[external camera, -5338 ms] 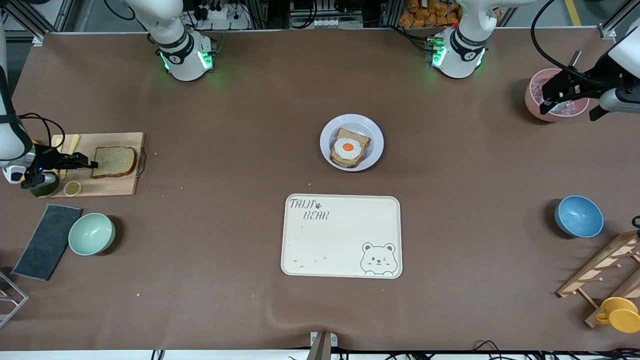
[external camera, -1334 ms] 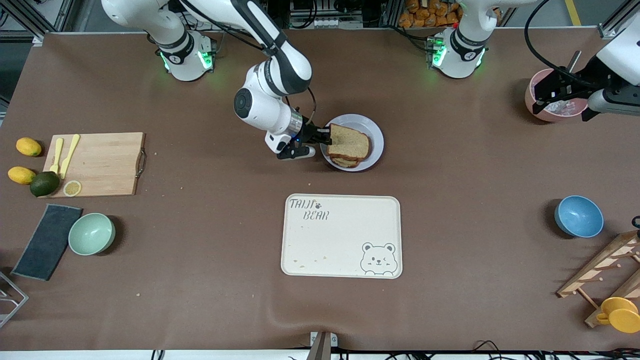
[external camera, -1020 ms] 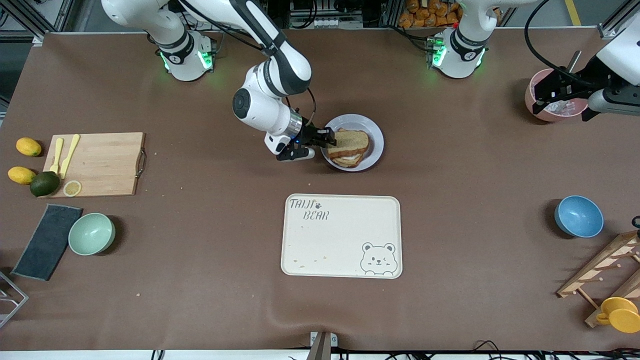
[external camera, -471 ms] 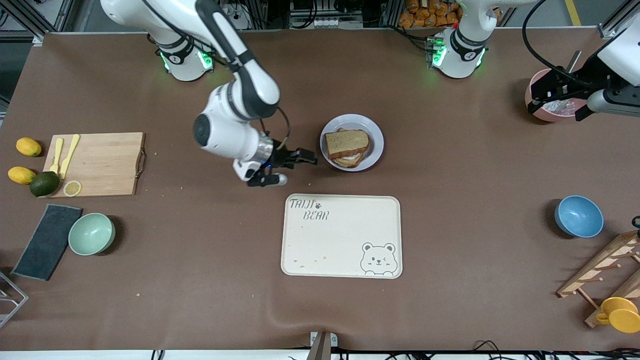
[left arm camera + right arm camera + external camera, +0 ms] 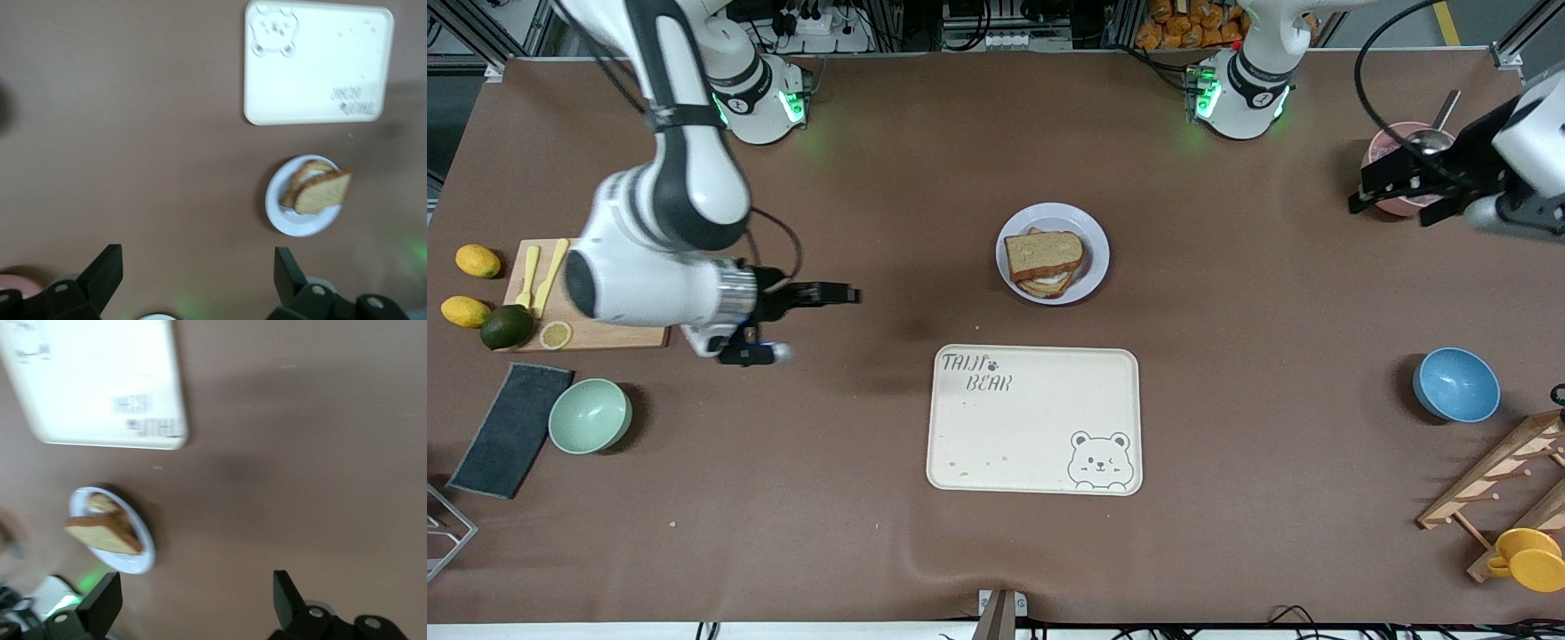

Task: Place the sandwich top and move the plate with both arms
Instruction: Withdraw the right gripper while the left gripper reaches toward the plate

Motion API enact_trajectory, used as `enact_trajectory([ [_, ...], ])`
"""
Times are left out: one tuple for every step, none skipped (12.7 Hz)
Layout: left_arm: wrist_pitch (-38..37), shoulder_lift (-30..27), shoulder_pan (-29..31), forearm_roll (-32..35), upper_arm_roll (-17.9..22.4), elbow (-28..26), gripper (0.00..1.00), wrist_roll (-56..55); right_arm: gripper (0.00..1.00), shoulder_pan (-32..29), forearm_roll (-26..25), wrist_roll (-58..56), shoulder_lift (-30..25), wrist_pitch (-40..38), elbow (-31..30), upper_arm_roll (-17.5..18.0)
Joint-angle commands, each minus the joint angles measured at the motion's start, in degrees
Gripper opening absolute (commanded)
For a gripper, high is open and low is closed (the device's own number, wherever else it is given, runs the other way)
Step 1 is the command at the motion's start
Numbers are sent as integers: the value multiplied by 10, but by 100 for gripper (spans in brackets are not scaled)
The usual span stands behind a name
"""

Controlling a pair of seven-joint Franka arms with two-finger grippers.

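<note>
The sandwich top [image 5: 1043, 252], a brown bread slice, lies on the stacked toast on the white plate [image 5: 1096, 258] at mid-table. Nothing grips it. My right gripper [image 5: 852, 294] hangs open and empty over bare table between the plate and the cutting board. The right wrist view shows its fingers [image 5: 107, 597] spread wide, with the plate [image 5: 137, 563] and the sandwich top [image 5: 103, 533] farther off. My left gripper [image 5: 1387, 213] is open and empty over the table beside the pink bowl. The left wrist view also shows the plate [image 5: 280, 213] and the sandwich top [image 5: 323, 193].
A cream bear-print tray [image 5: 1034, 418] lies nearer the front camera than the plate. A cutting board [image 5: 627, 336], lemons, an avocado [image 5: 505, 326], a green bowl [image 5: 590, 415] and a dark cloth [image 5: 511, 429] sit at the right arm's end. A pink bowl [image 5: 1392, 147], blue bowl [image 5: 1456, 384] and wooden rack [image 5: 1494, 480] are at the left arm's end.
My right gripper let go of the bread slice on the stack, opened, and drew back from the plate toward the cutting board. The left arm shifted slightly by the pink bowl.
</note>
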Motion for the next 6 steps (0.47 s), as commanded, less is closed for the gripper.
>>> enact_trajectory([
  [-1,83,3,-49,-1,10,100,15,100,-43,-53,-19,9,-43,31,-18],
  [5,105,2,-51,-3,10,100,41,100,-65,-64,-76,9,-44,31,-19],
  [15,126,4,-69,-3,8,100,73,100,-81,-76,-120,10,-42,32,-20],
  [17,145,5,-88,-2,6,100,104,100,-108,-92,-141,10,-38,37,-19],
  [17,160,11,-98,-2,4,100,132,100,-123,-116,-158,10,-39,51,-19],
  [20,176,21,-127,-3,-8,100,175,100,-138,-137,-180,9,-41,64,-19],
])
